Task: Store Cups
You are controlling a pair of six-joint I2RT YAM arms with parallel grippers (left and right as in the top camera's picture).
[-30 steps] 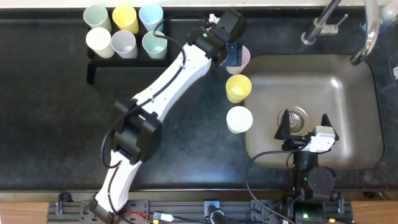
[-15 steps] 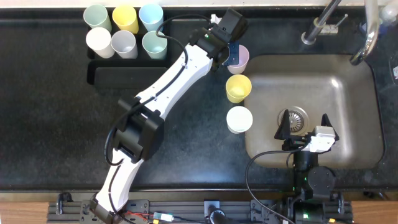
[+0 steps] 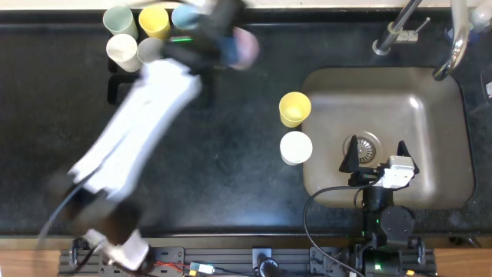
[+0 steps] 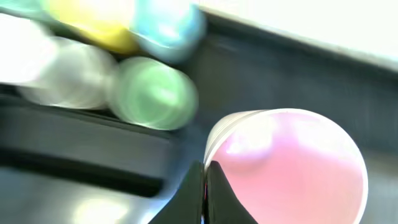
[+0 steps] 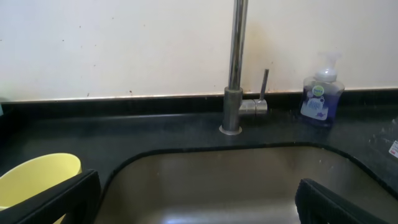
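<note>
Pink is the cup (image 3: 246, 48) we find in the top view's upper middle, held at the left gripper (image 3: 231, 48). It is just right of the dark tray (image 3: 114, 86) in the upper left corner, where a cluster of stored cups (image 3: 154, 23) stands. Right of centre, a yellow cup (image 3: 294, 108) and below it a white cup (image 3: 296, 147) stand on the black counter (image 3: 231, 154), beside the left rim of the sink (image 3: 430, 154). The right gripper (image 3: 376, 156) sits over the sink near the drain, its fingers spread apart.

The left wrist view gives us what the top view's arm covers. The two fingers (image 4: 217, 200) meet at lower centre, pinched tight on the pink cup's near wall. A green cup (image 4: 152, 93) stands left of centre at the end of the tray row, close to the pink one but apart from it.

The right wrist view adds the far side of the sink. We see its own fingers (image 5: 56, 202) in the bottom corners, wide apart with nothing between them, and the yellow cup at lower left. The faucet (image 5: 236, 62) rises at upper centre, and a soap bottle (image 5: 322, 96) stands on the counter at right.
</note>
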